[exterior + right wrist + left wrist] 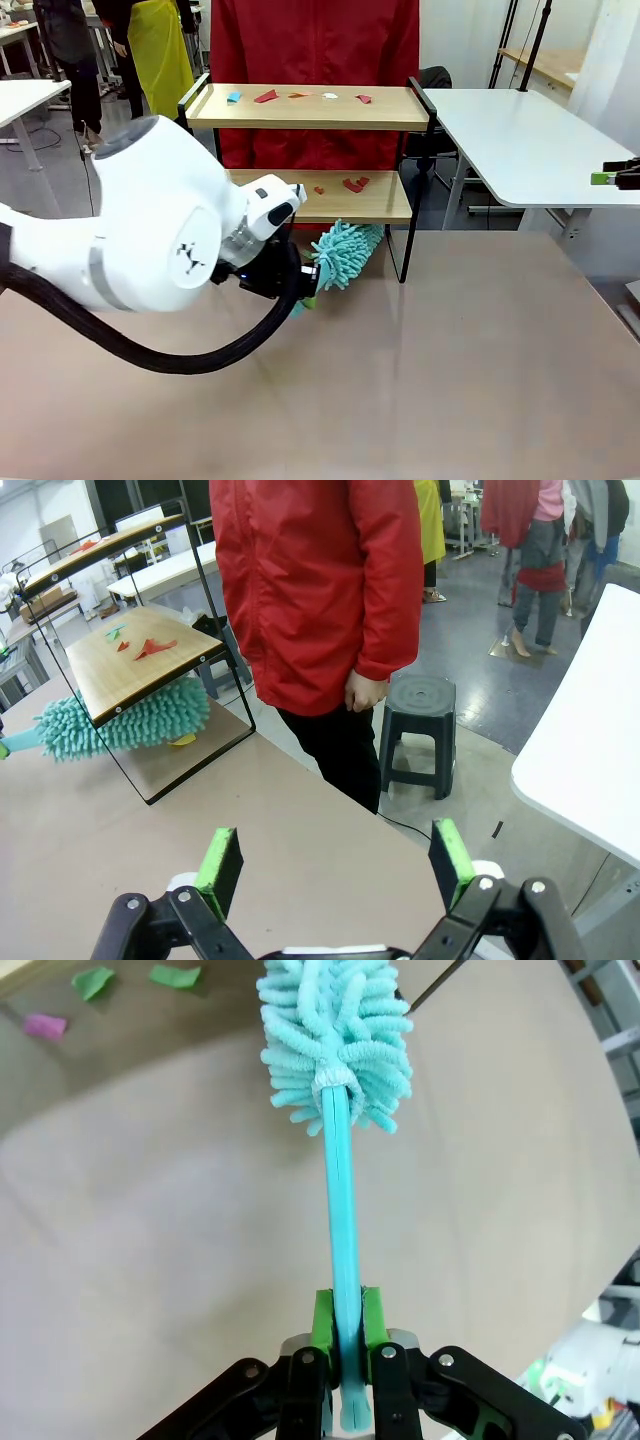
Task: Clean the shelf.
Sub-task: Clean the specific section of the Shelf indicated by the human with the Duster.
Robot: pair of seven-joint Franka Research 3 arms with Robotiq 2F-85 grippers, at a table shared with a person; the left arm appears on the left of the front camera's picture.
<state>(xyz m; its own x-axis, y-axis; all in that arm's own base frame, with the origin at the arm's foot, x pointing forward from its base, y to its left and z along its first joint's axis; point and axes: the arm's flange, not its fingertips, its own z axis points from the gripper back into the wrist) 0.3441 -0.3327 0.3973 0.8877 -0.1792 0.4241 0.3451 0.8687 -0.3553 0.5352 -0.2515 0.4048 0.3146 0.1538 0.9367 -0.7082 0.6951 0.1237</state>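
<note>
Here, left hand (347,1318) clenched on duster (335,1040) handle — from front, head under shelf (390,106) (right hand (335,858) released).

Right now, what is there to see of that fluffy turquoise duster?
The duster has a shaggy turquoise head of soft, noodle-like microfibre strands and a slim, straight, plastic-looking handle of the same colour. The left end effector is shut on the handle's lower end, with green pads on either side. The head pokes under the shelf's lower board, just above the beige table. Whether it touches either I cannot tell.
</note>
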